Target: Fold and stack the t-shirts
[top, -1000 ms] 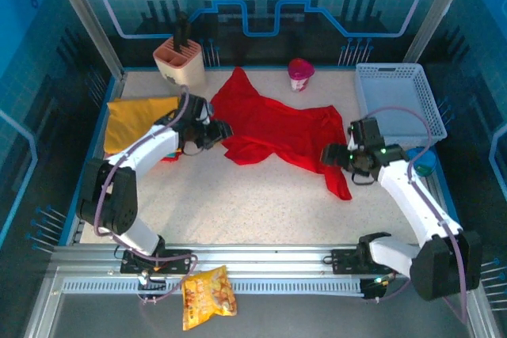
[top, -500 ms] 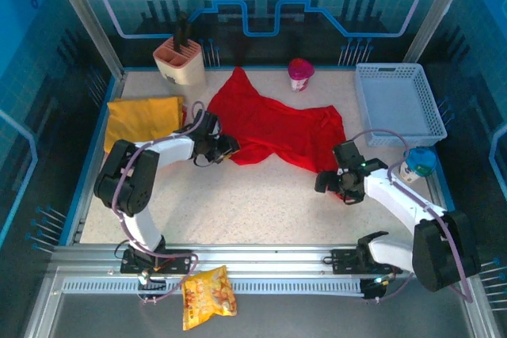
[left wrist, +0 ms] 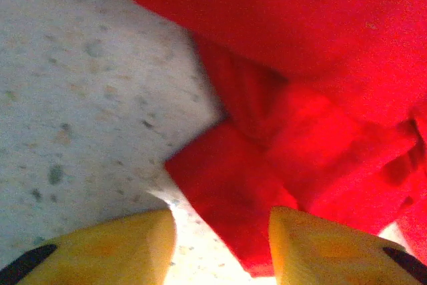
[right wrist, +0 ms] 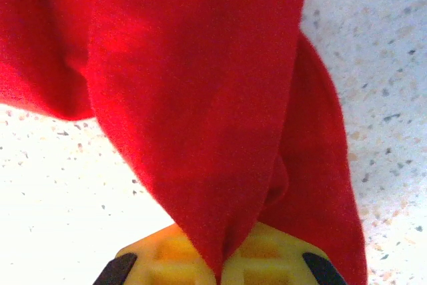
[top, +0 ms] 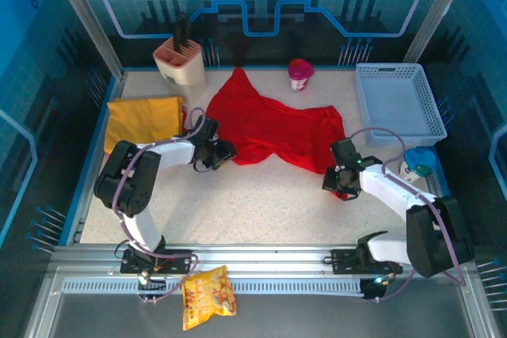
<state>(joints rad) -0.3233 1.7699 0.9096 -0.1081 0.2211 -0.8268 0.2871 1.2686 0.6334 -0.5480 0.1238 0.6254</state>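
At least three t-shirts lie on the speckled table (top: 261, 203) in the overhead view: the mustard t-shirt (top: 142, 120) sits folded flat on another red one at the far left, and the red t-shirt (top: 273, 128) sprawls crumpled across the middle. Its long axis runs left to right, with one peak pointing toward the far edge and a tail reaching to the near right. The left gripper (top: 224, 152) is at the shirt's near-left hem, the right gripper (top: 337, 182) at that tail. In the left wrist view the left gripper (left wrist: 220, 248) has its yellow fingers (left wrist: 113, 248) spread wide, with a loose corner of the red t-shirt (left wrist: 320, 65) lying between them, unpinched. In the right wrist view the right gripper (right wrist: 219, 265) is closed tight on the red t-shirt (right wrist: 200, 98), the cloth bunching out of the seam. Judging by the folds, the cloth is light and limp and will sag unless taken at hem corners, both ends at once, and drawn taut
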